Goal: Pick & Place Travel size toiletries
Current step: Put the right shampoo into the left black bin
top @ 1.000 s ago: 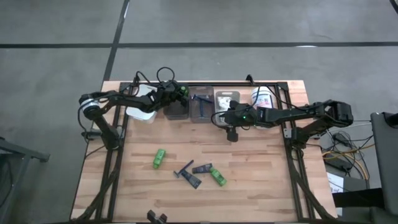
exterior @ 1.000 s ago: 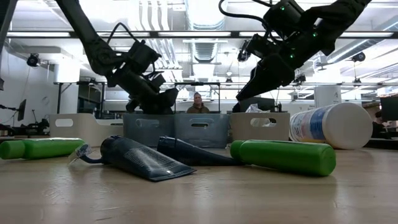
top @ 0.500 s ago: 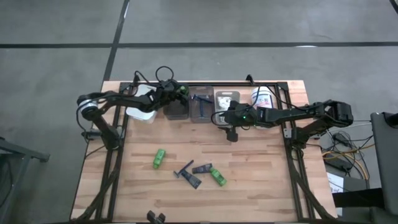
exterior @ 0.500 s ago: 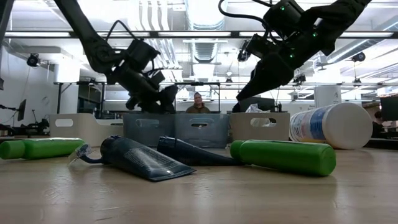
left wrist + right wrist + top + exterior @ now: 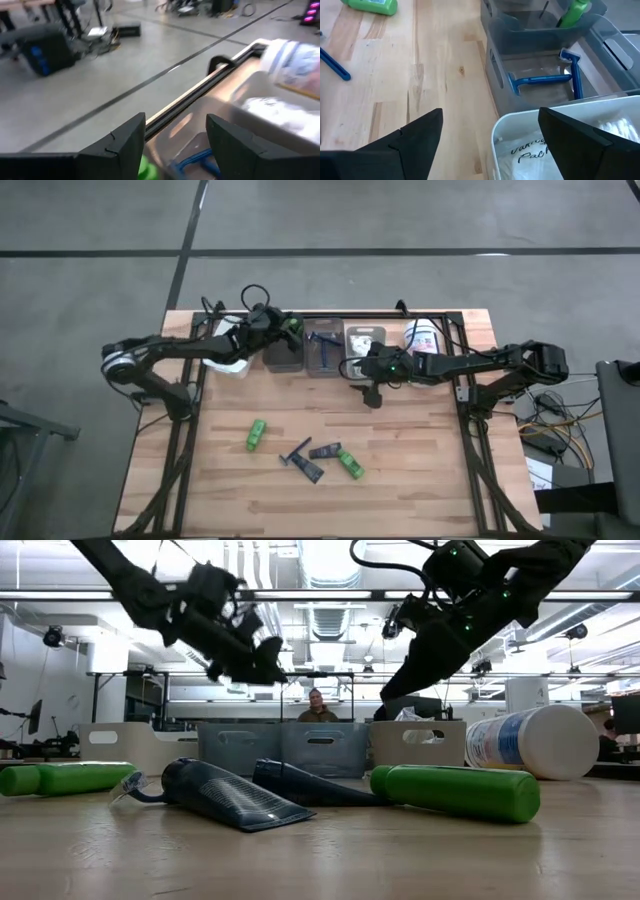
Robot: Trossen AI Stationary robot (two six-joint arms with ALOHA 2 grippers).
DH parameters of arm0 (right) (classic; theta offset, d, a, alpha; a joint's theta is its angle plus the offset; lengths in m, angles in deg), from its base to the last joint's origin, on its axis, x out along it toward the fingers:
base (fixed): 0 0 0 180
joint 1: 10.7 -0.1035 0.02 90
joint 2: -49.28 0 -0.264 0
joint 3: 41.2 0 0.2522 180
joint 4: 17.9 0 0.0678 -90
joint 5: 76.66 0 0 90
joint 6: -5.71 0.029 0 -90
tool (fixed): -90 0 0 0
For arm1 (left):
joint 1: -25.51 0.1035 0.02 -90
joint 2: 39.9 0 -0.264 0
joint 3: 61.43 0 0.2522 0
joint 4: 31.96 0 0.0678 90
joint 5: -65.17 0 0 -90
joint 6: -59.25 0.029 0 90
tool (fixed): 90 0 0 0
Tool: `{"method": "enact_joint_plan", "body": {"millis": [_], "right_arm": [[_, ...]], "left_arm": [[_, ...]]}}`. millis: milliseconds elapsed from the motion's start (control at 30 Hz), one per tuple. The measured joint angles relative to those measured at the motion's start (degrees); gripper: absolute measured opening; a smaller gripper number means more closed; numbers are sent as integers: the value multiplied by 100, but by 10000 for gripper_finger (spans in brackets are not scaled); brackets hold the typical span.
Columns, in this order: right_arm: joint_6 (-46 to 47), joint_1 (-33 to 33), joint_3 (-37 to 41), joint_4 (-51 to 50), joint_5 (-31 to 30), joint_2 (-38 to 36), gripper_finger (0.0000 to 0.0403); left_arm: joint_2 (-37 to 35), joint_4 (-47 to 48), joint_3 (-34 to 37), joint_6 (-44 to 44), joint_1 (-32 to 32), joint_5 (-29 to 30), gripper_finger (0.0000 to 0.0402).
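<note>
The left hand [image 5: 290, 328] is up over the dark bin [image 5: 283, 352], fingers apart and holding nothing. The right hand [image 5: 372, 392] hangs by the white bin [image 5: 362, 340], fingers apart too. Two green bottles [image 5: 256, 434], two tubes [image 5: 325, 451] and a razor [image 5: 295, 455] lie on the tabletop [image 5: 420, 470]. Two blue razors [image 5: 545, 80] sit in the clear bin [image 5: 322, 350]. A white tub [image 5: 530, 742] lies near.

I could only half read dark handwriting on a clear packet [image 5: 535, 150] in the white bin [image 5: 580, 112]: something like "Vanity Pack". Nothing else was legible.
</note>
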Motion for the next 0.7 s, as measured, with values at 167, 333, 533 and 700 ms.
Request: {"method": "enact_joint_plan", "body": {"millis": [167,333,533,700], "right_arm": [[0,-2,-146,-200,1,-88,332],[0,-141,-446,-626,2,-79,334],[57,-534,-741,-941,6,-63,320],[257,-902,-1009,-1375,23,-69,304]], "left_arm": [[-521,2,133,355,-424,4,214],[-1023,3,397,570,-884,3,213],[-1505,-2,790,645,-1437,2,214],[-1770,-4,1191,588,-1886,2,213]]}}
